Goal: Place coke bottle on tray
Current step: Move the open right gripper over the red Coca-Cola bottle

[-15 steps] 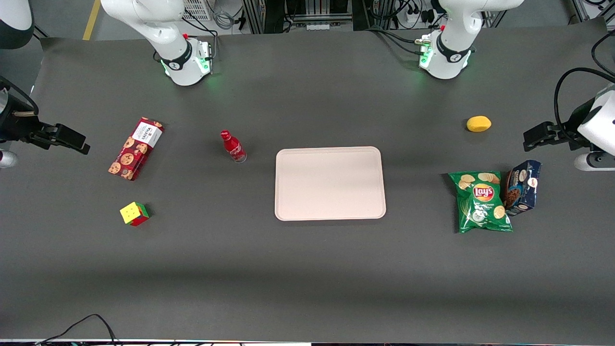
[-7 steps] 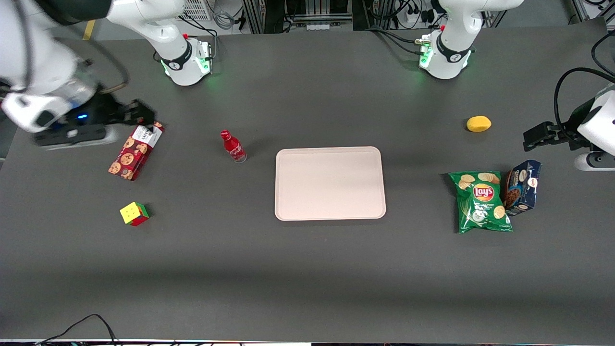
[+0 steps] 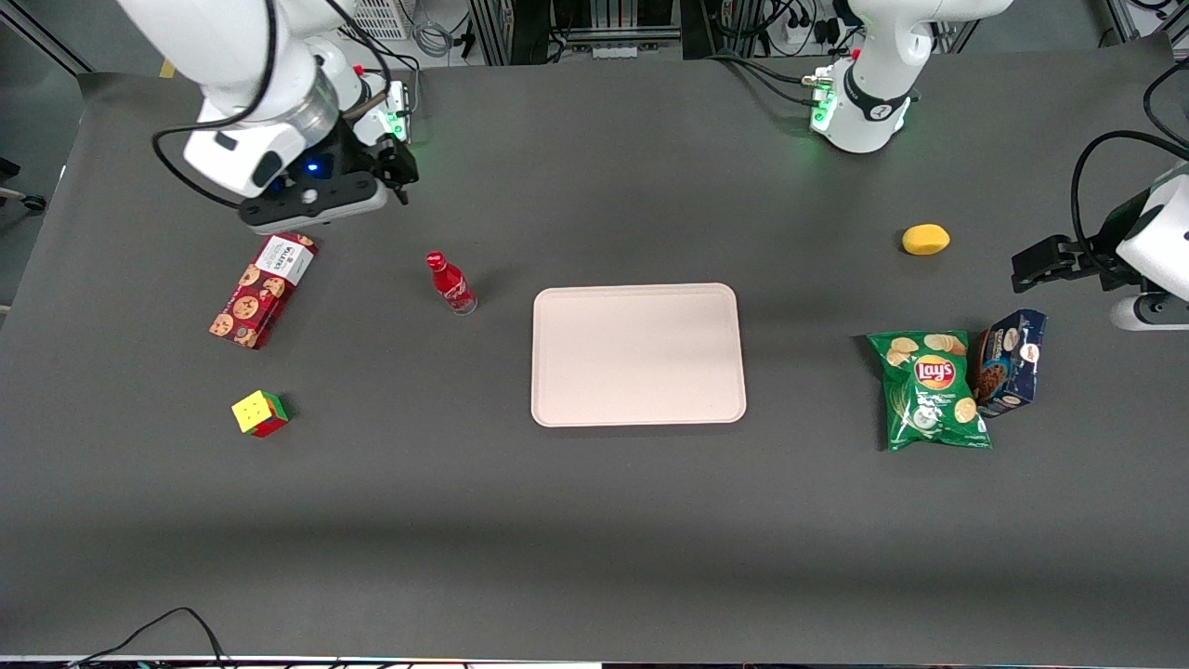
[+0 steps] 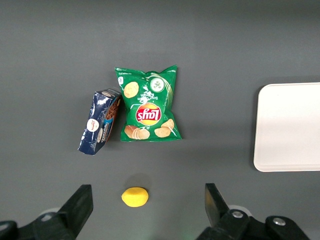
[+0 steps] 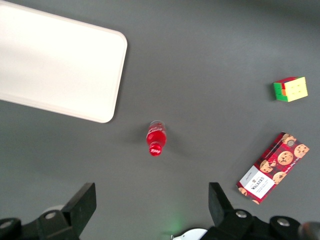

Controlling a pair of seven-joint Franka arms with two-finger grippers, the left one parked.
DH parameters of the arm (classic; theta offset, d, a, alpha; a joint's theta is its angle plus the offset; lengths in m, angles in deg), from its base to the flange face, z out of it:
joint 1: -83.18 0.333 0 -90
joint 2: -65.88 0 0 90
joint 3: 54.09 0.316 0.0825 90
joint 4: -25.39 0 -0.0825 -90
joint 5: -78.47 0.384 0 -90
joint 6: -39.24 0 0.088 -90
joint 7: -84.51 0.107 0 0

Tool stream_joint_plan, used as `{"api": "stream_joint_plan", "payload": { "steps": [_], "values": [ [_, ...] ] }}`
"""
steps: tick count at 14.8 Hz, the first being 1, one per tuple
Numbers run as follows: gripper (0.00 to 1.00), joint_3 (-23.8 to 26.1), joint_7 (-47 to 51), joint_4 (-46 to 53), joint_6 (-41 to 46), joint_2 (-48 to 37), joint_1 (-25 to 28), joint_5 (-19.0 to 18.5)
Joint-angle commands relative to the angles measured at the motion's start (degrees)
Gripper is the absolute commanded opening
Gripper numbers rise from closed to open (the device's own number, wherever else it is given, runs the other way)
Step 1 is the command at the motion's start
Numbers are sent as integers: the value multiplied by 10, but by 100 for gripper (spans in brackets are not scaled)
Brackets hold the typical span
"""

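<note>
Red coke bottle (image 3: 451, 283) upright beside the tray (image 3: 638, 354); pincer (image 3: 398, 173) wide apart, empty, above.

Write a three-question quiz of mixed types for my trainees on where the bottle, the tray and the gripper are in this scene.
1. True or false: the coke bottle stands upright on the table, apart from the tray.
2. The gripper is: A) shut on the bottle, B) open above the table, farther from the front camera than the bottle, C) resting on the tray.
3. What lies on the tray?

Key:
1. True.
2. B.
3. Nothing.
</note>
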Motion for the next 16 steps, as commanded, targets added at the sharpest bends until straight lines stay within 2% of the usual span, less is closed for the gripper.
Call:
{"api": "stream_joint_plan", "payload": {
  "steps": [1,9,13,16],
  "values": [
    [100,0,7,-75,-51,-2,-4,29],
    [100,0,5,-377,-350,-58,-5,29],
    [100,1,5,-439,-410,-60,-4,28],
    [100,10,6,-455,-414,-64,-3,29]
  ]
}}
